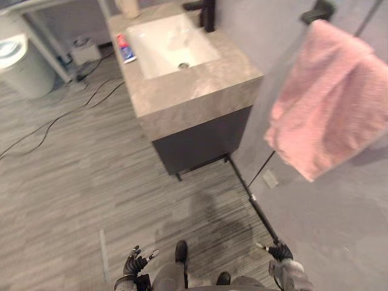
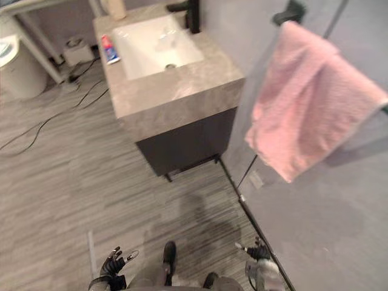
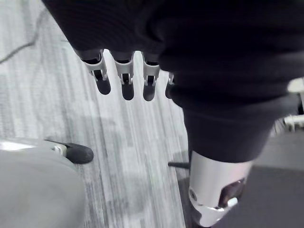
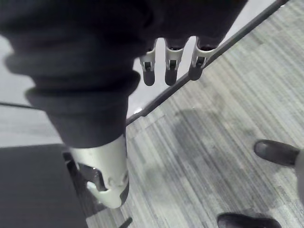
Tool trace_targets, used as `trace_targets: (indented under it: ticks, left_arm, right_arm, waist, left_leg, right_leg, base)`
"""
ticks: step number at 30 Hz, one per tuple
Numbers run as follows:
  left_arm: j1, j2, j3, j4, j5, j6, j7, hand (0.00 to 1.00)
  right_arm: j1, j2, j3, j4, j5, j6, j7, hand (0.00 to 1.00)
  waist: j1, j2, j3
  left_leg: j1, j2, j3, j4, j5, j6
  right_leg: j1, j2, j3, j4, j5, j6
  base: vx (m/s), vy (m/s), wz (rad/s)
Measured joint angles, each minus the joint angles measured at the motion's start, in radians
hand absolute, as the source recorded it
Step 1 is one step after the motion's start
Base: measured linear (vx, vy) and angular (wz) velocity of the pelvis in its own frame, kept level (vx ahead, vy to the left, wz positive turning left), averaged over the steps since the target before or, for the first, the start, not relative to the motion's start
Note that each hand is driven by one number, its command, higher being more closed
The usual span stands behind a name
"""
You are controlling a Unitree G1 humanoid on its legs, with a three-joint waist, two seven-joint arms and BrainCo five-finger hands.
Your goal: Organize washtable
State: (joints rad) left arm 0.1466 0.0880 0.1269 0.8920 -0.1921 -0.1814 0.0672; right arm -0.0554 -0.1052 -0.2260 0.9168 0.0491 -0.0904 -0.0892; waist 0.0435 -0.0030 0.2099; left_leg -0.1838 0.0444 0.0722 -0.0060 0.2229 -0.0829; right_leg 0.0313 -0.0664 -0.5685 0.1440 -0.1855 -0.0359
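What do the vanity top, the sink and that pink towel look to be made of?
The vanity top looks like grey stone or a stone imitation, going by its mottled veining and soft sheen. The sink looks like glazed white ceramic, being smooth and glossy. The pink towel is likely terry cloth, as its surface is fuzzy and looped and it drapes limply.

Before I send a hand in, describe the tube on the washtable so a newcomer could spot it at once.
Find the grey stone washtable with the white basin sunk in it. On the narrow counter strip left of the basin lies a small tube. It alone is red, white and blue and lies flat, unlike the upright black faucet behind the basin.
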Motion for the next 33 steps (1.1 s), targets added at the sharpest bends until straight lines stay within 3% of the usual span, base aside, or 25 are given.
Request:
trace_targets:
  ticks: [1, 3, 4, 6, 7, 12, 16, 17, 19, 20, 22, 23, 25, 27, 29, 30, 33]
  left_arm:
    - [0.0, -0.005, 0.003, 0.001, -0.002, 0.001, 0.001, 0.0]
    - [0.005, -0.008, -0.007, 0.004, -0.002, 0.001, 0.0, 0.0]
    - [0.004, -0.013, -0.022, 0.005, -0.001, 0.001, -0.001, 0.0]
    - [-0.001, -0.027, -0.052, 0.009, -0.001, 0.001, -0.002, 0.0]
    - [-0.01, -0.036, -0.066, 0.017, -0.001, 0.001, -0.002, 0.0]
    - [-0.006, 0.007, -0.088, 0.026, 0.012, 0.004, -0.002, 0.0]
    - [-0.007, 0.016, -0.092, 0.035, 0.029, 0.003, -0.006, 0.0]
    - [-0.007, 0.015, -0.102, 0.044, 0.037, 0.003, -0.01, 0.0]
    - [-0.008, 0.022, -0.12, 0.043, 0.039, 0.002, -0.012, 0.0]
    - [-0.009, 0.041, -0.126, 0.043, 0.039, 0.002, -0.012, 0.0]
    - [-0.005, 0.056, -0.124, 0.044, 0.038, 0.003, -0.011, 0.0]
    - [-0.004, 0.062, -0.121, 0.044, 0.038, 0.003, -0.01, 0.0]
    - [-0.005, 0.044, -0.113, 0.046, 0.035, 0.003, -0.008, 0.0]
    - [-0.009, 0.037, -0.113, 0.042, 0.028, 0.002, -0.009, 0.0]
    - [-0.01, 0.034, -0.082, 0.029, 0.022, 0.001, -0.008, 0.0]
    - [-0.01, 0.034, -0.078, 0.029, 0.017, 0.001, -0.007, 0.0]
    - [-0.019, 0.034, -0.049, 0.017, -0.008, 0.001, 0.0, 0.0]
  right_arm:
    - [-0.002, -0.004, -0.006, -0.009, 0.0, -0.005, -0.002, 0.0]
    - [0.002, -0.012, -0.016, -0.006, 0.0, -0.007, -0.004, 0.0]
    - [0.003, -0.018, -0.02, 0.003, 0.002, -0.009, -0.004, 0.0]
    - [0.01, -0.022, -0.047, 0.014, 0.008, -0.008, -0.004, 0.0]
    - [0.022, -0.026, -0.073, 0.017, 0.02, -0.008, -0.004, 0.0]
    - [0.044, 0.028, -0.09, 0.047, 0.018, 0.008, 0.002, 0.0]
    - [0.046, 0.027, -0.087, 0.05, 0.016, 0.02, 0.006, 0.0]
    - [0.053, 0.025, -0.075, 0.05, 0.017, 0.024, 0.006, 0.0]
    - [0.06, 0.028, -0.066, 0.05, 0.017, 0.027, 0.008, 0.0]
    - [0.064, 0.031, -0.044, 0.051, 0.018, 0.027, 0.009, 0.0]
    - [0.068, 0.035, -0.03, 0.052, 0.019, 0.026, 0.008, 0.0]
    - [0.071, 0.037, -0.028, 0.052, 0.019, 0.026, 0.008, 0.0]
    - [0.083, 0.026, -0.03, 0.057, 0.02, 0.024, 0.006, 0.0]
    - [0.093, 0.021, -0.03, 0.074, 0.02, 0.023, 0.006, 0.0]
    - [0.097, 0.02, -0.03, 0.083, 0.021, 0.023, 0.005, 0.0]
    - [0.099, 0.021, -0.03, 0.083, 0.021, 0.023, 0.005, 0.0]
    - [0.113, 0.02, -0.04, 0.067, 0.032, 0.019, 0.001, 0.0]
  waist:
    - [-0.004, 0.002, 0.0]
    - [-0.03, -0.001, 0.001]
    - [-0.042, 0.001, 0.0]
    - [-0.068, 0.023, -0.008]
    - [-0.081, 0.048, -0.017]
    - [-0.079, 0.001, -0.032]
    - [-0.083, 0.014, -0.029]
    - [-0.084, 0.034, -0.032]
    - [-0.083, 0.045, -0.034]
    - [-0.082, 0.034, -0.031]
    - [-0.078, 0.003, -0.03]
    - [-0.077, -0.016, -0.03]
    - [-0.08, -0.008, -0.022]
    - [-0.079, -0.003, -0.013]
    - [-0.056, 0.008, 0.005]
    - [-0.053, 0.006, 0.006]
    - [-0.027, -0.023, 0.015]
  left_leg:
    - [-0.003, 0.021, 0.081, 0.087, -0.082, 0.025]
    - [0.046, 0.055, 0.187, 0.179, -0.184, 0.025]
    - [0.082, 0.071, 0.221, 0.181, -0.203, 0.021]
    - [0.177, 0.095, 0.276, 0.081, -0.189, -0.001]
    - [0.233, 0.087, 0.278, -0.018, -0.177, -0.018]
    - [0.302, 0.018, 0.282, -0.083, -0.166, -0.003]
    - [0.293, -0.029, 0.242, -0.086, -0.149, 0.022]
    - [0.263, -0.032, 0.202, -0.087, -0.146, 0.032]
    - [0.236, -0.03, 0.151, -0.088, -0.146, 0.059]
    - [0.206, -0.031, 0.11, -0.089, -0.135, 0.075]
    - [0.179, -0.051, 0.064, -0.089, -0.118, 0.069]
    - [0.164, -0.066, 0.042, -0.089, -0.115, 0.069]
    - [0.136, -0.069, 0.008, -0.077, -0.113, 0.066]
    - [0.057, -0.047, 0.007, 0.043, -0.129, 0.068]
    - [-0.045, -0.003, 0.018, 0.249, -0.198, 0.078]
    - [-0.052, 0.002, 0.02, 0.256, -0.202, 0.078]
    - [-0.069, 0.019, 0.09, 0.242, -0.21, 0.088]
  right_leg:
    - [0.006, -0.013, -0.021, 0.006, -0.001, -0.001]
    - [0.026, -0.046, -0.068, 0.025, -0.001, -0.001]
    - [0.038, -0.06, -0.091, 0.035, -0.001, -0.001]
    - [0.061, -0.074, -0.131, 0.045, 0.004, 0.008]
    - [0.075, -0.073, -0.154, 0.042, 0.014, 0.025]
    - [0.126, -0.128, -0.171, 0.031, 0.057, 0.094]
    - [0.124, -0.178, -0.181, 0.051, 0.07, 0.118]
    - [0.093, -0.178, -0.136, 0.095, 0.07, 0.117]
    - [0.044, -0.169, 0.003, 0.146, 0.062, 0.102]
    - [0.004, -0.143, 0.17, 0.156, 0.034, 0.077]
    - [0.005, -0.138, 0.258, 0.131, -0.002, 0.099]
    - [0.02, -0.144, 0.258, 0.106, -0.039, 0.123]
    - [0.037, -0.142, 0.18, 0.099, -0.056, 0.139]
    - [0.053, -0.134, 0.119, 0.098, -0.064, 0.137]
    - [0.09, -0.109, 0.057, 0.097, -0.058, 0.138]
    - [0.094, -0.108, 0.049, 0.096, -0.058, 0.138]
    - [0.121, -0.111, -0.001, 0.061, -0.047, 0.149]
  base:
    - [-0.04, -0.035, 0.58]
    - [0.04, 0.049, 0.74]
    - [0.03, 0.144, 0.95]
    - [0.01, 0.23, 0.72]
    - [-0.02, 0.302, 0.54]
    - [-0.03, 0.198, 0.18]
    - [-0.08, 0.091, 0.2]
    - [-0.15, 0.07, 0.42]
    - [-0.11, 0.06, 0.7]
    - [-0.07, 0.022, 0.83]
    - [-0.08, -0.036, 0.81]
    - [-0.09, -0.109, 1.02]
    - [-0.09, -0.091, 1.15]
    - [-0.08, -0.055, 0.98]
    - [-0.04, -0.058, 0.6]
    - [0.01, -0.036, 0.39]
    - [0.05, -0.024, 0.51]
